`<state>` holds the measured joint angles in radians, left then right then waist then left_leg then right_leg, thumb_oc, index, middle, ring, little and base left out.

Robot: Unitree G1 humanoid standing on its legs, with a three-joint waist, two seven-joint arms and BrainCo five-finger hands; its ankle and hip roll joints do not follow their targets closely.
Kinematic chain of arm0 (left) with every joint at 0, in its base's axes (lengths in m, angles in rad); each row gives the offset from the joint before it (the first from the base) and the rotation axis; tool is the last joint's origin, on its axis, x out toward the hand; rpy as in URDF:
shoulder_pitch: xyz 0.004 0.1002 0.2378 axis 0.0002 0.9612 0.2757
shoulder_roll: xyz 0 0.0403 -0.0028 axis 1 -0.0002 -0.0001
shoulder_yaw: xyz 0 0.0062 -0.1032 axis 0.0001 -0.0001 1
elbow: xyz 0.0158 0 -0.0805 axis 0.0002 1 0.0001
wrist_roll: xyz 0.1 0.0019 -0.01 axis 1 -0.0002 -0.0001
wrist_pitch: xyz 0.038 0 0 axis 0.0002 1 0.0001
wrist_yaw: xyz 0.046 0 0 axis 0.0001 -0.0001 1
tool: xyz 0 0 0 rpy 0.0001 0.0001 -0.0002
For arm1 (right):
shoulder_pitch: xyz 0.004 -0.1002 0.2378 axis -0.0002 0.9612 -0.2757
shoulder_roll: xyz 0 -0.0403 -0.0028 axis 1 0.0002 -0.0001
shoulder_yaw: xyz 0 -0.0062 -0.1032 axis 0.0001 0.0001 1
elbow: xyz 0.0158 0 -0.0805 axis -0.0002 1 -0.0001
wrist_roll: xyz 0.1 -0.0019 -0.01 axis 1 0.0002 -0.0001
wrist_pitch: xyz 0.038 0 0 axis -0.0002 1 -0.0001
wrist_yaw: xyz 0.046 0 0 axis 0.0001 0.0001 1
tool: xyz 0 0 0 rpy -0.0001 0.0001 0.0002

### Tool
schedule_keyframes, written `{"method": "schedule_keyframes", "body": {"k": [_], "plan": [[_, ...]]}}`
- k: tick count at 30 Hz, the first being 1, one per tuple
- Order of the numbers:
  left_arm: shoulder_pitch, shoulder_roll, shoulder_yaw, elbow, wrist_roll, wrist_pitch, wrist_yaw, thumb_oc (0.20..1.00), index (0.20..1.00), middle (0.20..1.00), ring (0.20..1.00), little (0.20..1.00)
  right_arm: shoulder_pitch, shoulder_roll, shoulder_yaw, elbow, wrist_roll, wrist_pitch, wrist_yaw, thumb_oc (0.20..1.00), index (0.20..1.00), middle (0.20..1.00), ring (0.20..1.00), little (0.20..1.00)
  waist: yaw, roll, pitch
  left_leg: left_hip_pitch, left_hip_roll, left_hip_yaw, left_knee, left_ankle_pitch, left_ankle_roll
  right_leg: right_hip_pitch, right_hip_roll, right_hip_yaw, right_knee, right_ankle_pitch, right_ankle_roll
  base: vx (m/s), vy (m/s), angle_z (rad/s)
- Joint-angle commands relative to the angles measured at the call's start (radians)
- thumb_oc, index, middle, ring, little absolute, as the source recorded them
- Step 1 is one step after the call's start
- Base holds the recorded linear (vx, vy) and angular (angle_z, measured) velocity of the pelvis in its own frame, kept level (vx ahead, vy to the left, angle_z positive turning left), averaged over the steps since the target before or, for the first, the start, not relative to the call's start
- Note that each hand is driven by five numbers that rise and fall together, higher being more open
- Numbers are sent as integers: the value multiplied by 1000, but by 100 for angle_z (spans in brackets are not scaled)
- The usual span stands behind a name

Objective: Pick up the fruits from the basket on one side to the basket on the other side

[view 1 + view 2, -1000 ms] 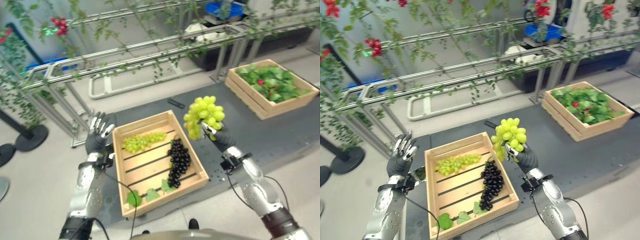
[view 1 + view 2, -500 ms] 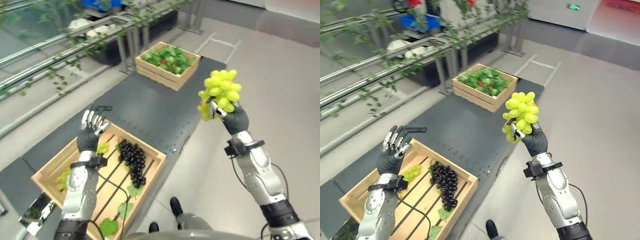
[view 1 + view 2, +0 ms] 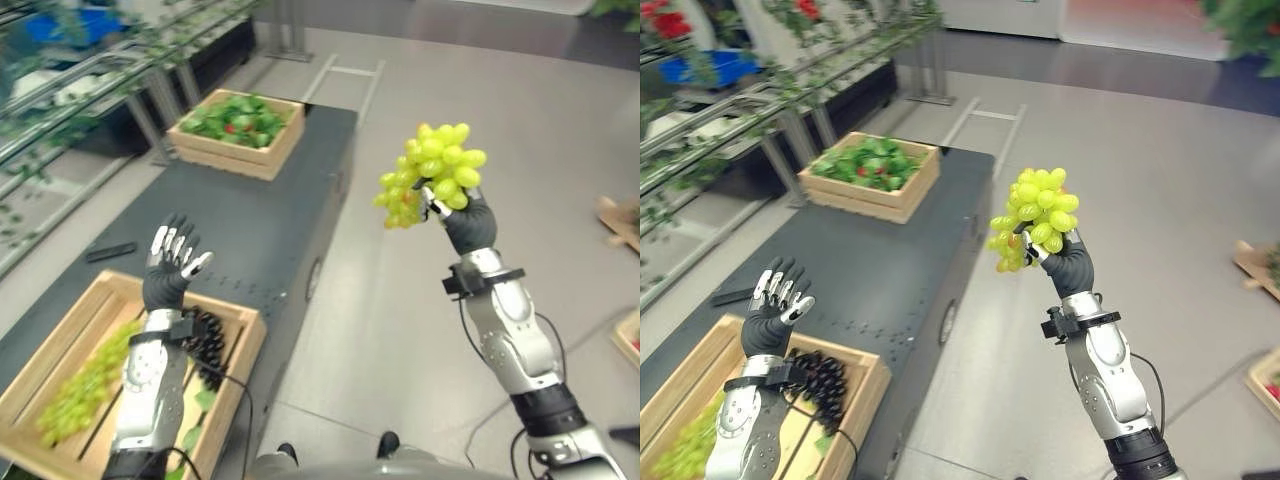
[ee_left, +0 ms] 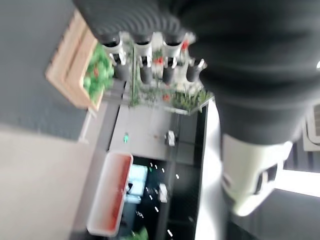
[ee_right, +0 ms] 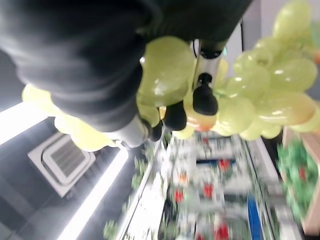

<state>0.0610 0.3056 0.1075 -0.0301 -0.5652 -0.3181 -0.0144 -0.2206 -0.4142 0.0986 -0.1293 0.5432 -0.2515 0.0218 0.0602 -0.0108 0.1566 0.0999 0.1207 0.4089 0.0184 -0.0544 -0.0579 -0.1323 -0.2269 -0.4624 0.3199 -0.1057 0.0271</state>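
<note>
My right hand [image 3: 468, 222] is raised over the bare floor, to the right of the dark platform, with its fingers curled round a bunch of green grapes [image 3: 430, 180]; the same bunch of green grapes [image 5: 250, 100] fills its wrist view. My left hand [image 3: 167, 270] is held up with straight, spread fingers above the near wooden crate [image 3: 240, 345]. That crate holds a dark grape bunch [image 3: 207, 340] and a second green grape bunch [image 3: 85, 385]. A far wooden crate [image 3: 235, 130] full of green leaves with red bits stands at the platform's far end.
The dark platform [image 3: 270, 220] runs from the near crate to the far one. A black flat object [image 3: 110, 251] lies on it near the left. Metal rails with vines [image 3: 110, 75] line the left side. A wooden base and a fruit tray sit at the right edge of the floor.
The camera has swung right, so the whole scene has shifted left. My right hand still holds the green grapes aloft, now well past the platform's edge. The left hand stays open.
</note>
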Motion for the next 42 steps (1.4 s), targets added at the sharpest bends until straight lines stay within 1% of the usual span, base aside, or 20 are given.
{"method": "schedule_keyframes", "body": {"k": [1,4,9,12,14,15,16,17,19,22,24,26,28,33,35,36,37,38,40,42], "plan": [[16,60,16,-80,-23,-72,-1,1000,1000,1000,1000,1000,-49,15,-62,-72,-26,-91,-20,200,200,200,200,200,-26,-54,-109,-56,-76,-21,26,-58,82,79,-78,98,-116,125,156,30,-247,-96],[-1,45,-13,-82,-52,-78,-17,1000,1000,1000,1000,1000,-28,-2,-85,-83,-18,-97,-24,200,200,200,200,200,-54,-53,-112,-42,-32,-12,17,-37,56,74,-6,168,-148,75,126,41,-334,-110],[-25,30,-70,-88,-87,-83,-42,1000,1000,1000,1000,1000,-2,-27,-117,-86,-4,-120,-38,200,200,200,200,200,-106,-61,-108,-33,65,27,37,15,12,49,80,214,-135,40,79,30,-361,-61],[-43,26,-104,-84,-96,-85,-51,1000,1000,1000,1000,1000,5,-40,-126,-79,-1,-132,-48,200,200,200,200,200,-131,-73,-110,-31,124,22,118,-5,-10,68,127,251,-131,-6,57,98,-338,-36],[-58,20,-123,-76,-111,-88,-52,1000,1000,1000,1000,1000,0,-53,-128,-82,2,-145,-58,200,200,200,200,200,-124,-80,-97,-72,169,-10,234,44,-27,91,167,278,-153,-13,29,51,-412,-37],[-71,16,-138,-71,-117,-94,-49,1000,1000,1000,1000,1000,-8,-54,-123,-77,9,-151,-63,200,200,200,200,200,-115,-86,-81,-114,185,-34,300,102,-28,98,193,282,-176,7,1,-11,-386,-51],[-77,13,-146,-69,-116,-96,-45,1000,1000,1000,1000,1000,-15,-56,-114,-67,12,-155,-67,200,200,200,200,200,-102,-98,-71,-139,164,-98,359,119,-24,109,204,310,-187,8,-14,-40,-317,-88],[-76,15,-150,-76,-116,-97,-45,1000,1000,1000,1000,1000,-27,-57,-102,-61,13,-153,-67,200,200,200,200,200,-87,-106,-64,-168,106,-176,386,98,-8,112,211,339,-195,15,-20,63,-208,-91],[-58,11,-145,-91,-101,-104,-37,1000,1000,1000,1000,1000,-48,-50,-72,-41,12,-149,-59,200,200,200,200,200,-35,-113,-56,-247,-94,-334,403,15,21,140,234,415,-208,19,-18,160,-165,-113],[-41,10,-131,-93,-102,-113,-43,1000,1000,1000,1000,1000,-49,-56,-76,-32,6,-147,-50,200,200,200,200,200,-32,-115,-60,-294,-110,-321,328,-2,44,169,246,460,-223,12,-18,207,-74,-124],[-35,10,-141,-92,-98,-115,-49,1000,1000,1000,1000,1000,-51,-67,-72,-24,-2,-143,-48,200,200,200,200,200,-17,-105,-56,-352,-148,-337,267,46,44,200,265,487,-232,8,-20,232,-6,-58],[-27,11,-138,-96,-84,-126,-41,1000,1000,1000,1000,1000,-74,-62,-57,-2,-20,-146,-59,200,200,200,200,200,18,-84,-48,-410,-192,-404,162,133,22,239,309,546,-252,5,-16,256,-22,-76],[-25,11,-132,-98,-74,-131,-33,1000,1000,1000,1000,1000,-88,-60,-52,5,-29,-144,-68,200,200,200,200,200,34,-76,-48,-407,-190,-413,120,170,13,270,321,583,-262,-7,-16,262,6,-111],[-2,29,-125,-118,-54,-135,-39,1000,1000,1000,1000,1000,-129,-46,-37,26,-25,-134,-60,200,200,200,200,200,55,-84,-102,-298,-206,-412,42,150,63,295,300,623,-221,-41,21,285,128,-109],[-10,48,-124,-125,-48,-135,-34,1000,1000,1000,1000,1000,-146,-38,-30,31,-22,-133,-63,200,200,200,200,200,54,-102,-102,-253,-204,-381,24,127,83,242,277,586,-65,-27,72,241,101,-83],[-17,56,-126,-123,-40,-134,-27,1000,1000,1000,1000,1000,-159,-32,-24,35,-23,-131,-65,200,200,200,200,200,52,-104,-99,-232,-204,-372,18,115,92,193,265,556,31,20,122,113,59,-54],[-19,56,-126,-122,-40,-135,-27,1000,1000,1000,1000,1000,-161,-32,-23,36,-23,-131,-66,200,200,200,200,200,54,-101,-101,-237,-200,-370,18,120,91,187,269,558,32,25,121,82,85,-29],[-32,66,-135,-116,-29,-136,-20,1000,1000,1000,1000,1000,-173,-30,-24,43,-30,-131,-73,200,200,200,200,200,40,-100,-87,-214,-196,-361,15,108,102,135,249,531,132,87,166,107,155,-29],[-35,79,-142,-117,-19,-132,-22,1000,1000,1000,1000,1000,-183,-23,-33,49,-38,-122,-83,200,200,200,200,200,7,-73,-73,-148,-174,-361,0,80,114,44,221,451,255,101,162,167,195,-39],[-30,84,-130,-125,-13,-130,-22,1000,1000,1000,1000,1000,-189,-14,-42,49,-39,-121,-95,200,200,200,200,200,-2,-68,-71,-110,-168,-347,-18,56,111,6,147,362,185,61,126,143,67,-25]]}}
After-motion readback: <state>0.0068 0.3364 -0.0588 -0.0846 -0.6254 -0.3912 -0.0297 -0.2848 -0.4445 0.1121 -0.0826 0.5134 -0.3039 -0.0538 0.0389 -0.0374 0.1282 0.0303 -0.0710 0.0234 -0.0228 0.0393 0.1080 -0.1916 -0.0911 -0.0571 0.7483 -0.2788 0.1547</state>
